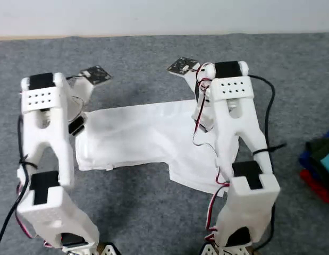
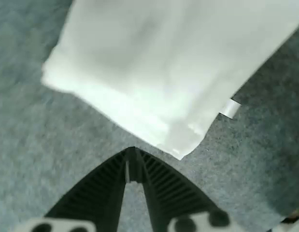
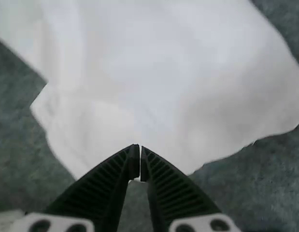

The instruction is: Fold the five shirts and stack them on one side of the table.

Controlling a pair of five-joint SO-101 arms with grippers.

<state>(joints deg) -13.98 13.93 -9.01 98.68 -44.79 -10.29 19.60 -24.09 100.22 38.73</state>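
The grey, felt-like counter (image 1: pixel 127 212) lies nearest. Over it, the left gripper (image 2: pixel 133 153) has its black ribbed fingers pressed together into a narrow wedge, tips above bare counter just beside a corner of the white shirt (image 1: pixel 148 135). The right gripper (image 3: pixel 136 153) is closed the same way, tips over the shirt's soft edge. The shirt lies mid-counter, partly folded, limp and lightly creased. Farther along the right edge sits a stack of folded coloured shirts (image 1: pixel 319 167).

Grey, felt-like table (image 1: pixel 153 223) — a pale wall (image 1: pixel 153 16) behind it.
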